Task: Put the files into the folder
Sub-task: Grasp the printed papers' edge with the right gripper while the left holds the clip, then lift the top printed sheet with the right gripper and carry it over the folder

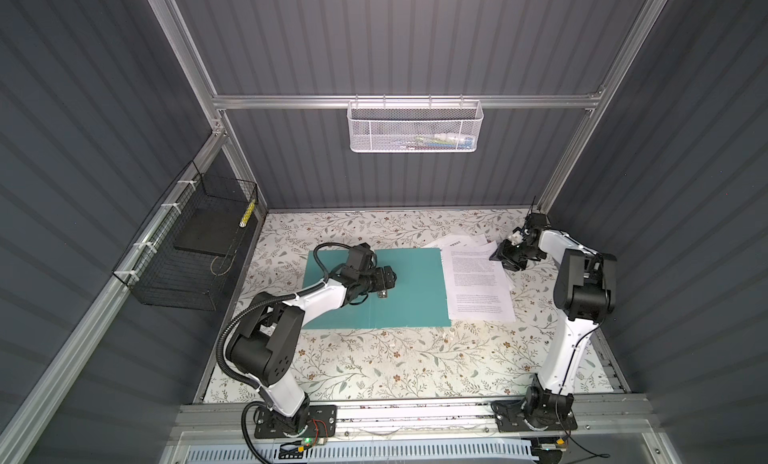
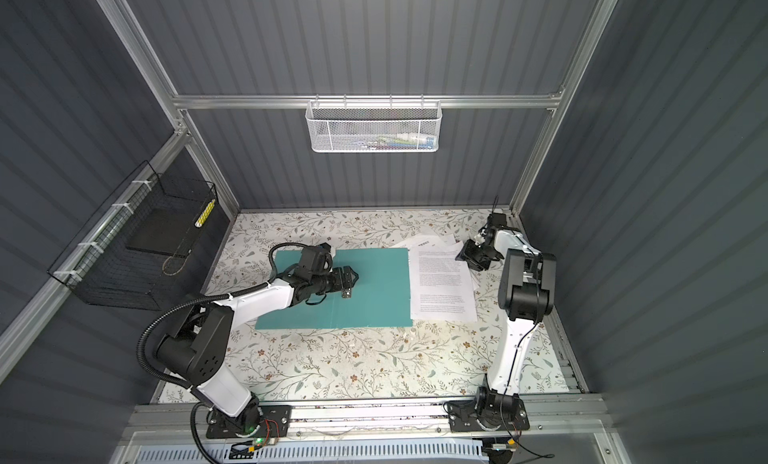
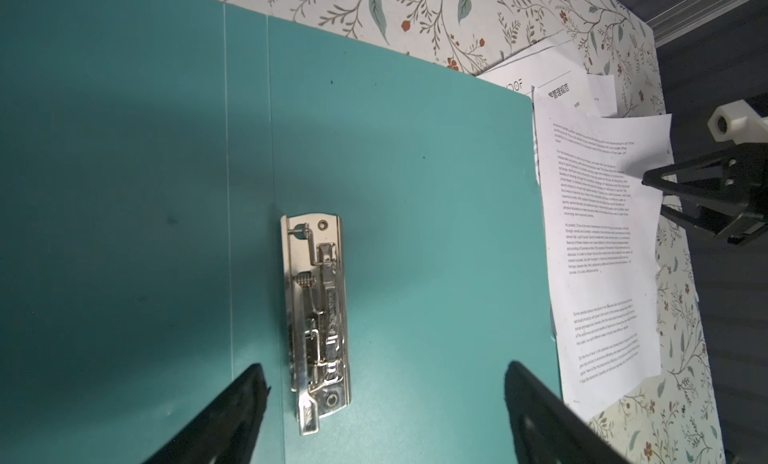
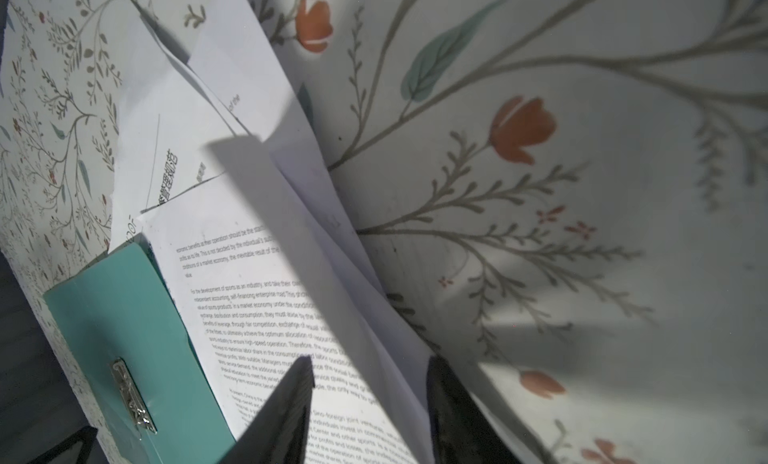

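Note:
The teal folder (image 1: 415, 283) (image 2: 374, 287) lies open and flat on the table, its metal clip (image 3: 318, 316) beside the spine. My left gripper (image 1: 390, 278) (image 3: 386, 368) hovers open over the clip end, holding nothing. The files (image 1: 478, 283) (image 2: 440, 287), white printed sheets, lie fanned along the folder's right edge, partly overlapping it. My right gripper (image 1: 502, 259) (image 4: 371, 362) is at the far right corner of the files. Its jaws stand apart, and the raised edges of the sheets (image 4: 249, 296) run between its fingers.
A black wire basket (image 1: 187, 254) with a dark slab in it hangs on the left wall. A white mesh basket (image 1: 415, 125) hangs on the back rail. The floral table cover (image 1: 395, 366) stretches in front of the folder.

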Tool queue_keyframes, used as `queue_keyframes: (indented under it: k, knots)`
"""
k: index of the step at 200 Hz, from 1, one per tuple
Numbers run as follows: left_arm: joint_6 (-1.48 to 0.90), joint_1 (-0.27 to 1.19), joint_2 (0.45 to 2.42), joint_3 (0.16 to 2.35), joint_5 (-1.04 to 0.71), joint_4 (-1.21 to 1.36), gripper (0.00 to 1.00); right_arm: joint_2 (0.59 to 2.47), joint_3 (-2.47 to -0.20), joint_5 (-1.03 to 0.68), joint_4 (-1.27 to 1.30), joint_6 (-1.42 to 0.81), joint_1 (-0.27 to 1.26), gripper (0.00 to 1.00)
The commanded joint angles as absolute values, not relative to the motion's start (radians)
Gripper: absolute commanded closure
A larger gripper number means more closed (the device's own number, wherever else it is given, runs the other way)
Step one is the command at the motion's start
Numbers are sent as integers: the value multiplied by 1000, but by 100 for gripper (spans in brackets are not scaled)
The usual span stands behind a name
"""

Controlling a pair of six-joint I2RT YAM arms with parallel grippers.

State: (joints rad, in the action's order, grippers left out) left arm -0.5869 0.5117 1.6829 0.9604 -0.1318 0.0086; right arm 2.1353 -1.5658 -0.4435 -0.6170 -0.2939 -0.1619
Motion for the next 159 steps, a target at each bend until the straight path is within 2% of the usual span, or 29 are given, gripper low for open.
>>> queue_keyframes:
  k: [1,19,40,54,98,159]
  knots:
    - [-581,515,1707,988,-130,6,10,2124,-1565,-458,-629,-288,-155,59]
    - [-583,515,1711,988,-133,6,10,2133,-1575,-460,-641,-285,-155,67]
    - [-580,515,1702,988,-132,2,10,2117,-1565,-455,-635,-292,-155,92]
    - [-576,515,1693,988,-132,-4,10,2087,-1552,-450,-628,-297,-153,100]
    - [-560,515,1606,985,-112,-35,10,1930,-1523,-451,-646,-321,-119,100]
    - [-531,500,1391,1029,-5,-211,10,1601,-1529,-389,-702,-383,84,100]
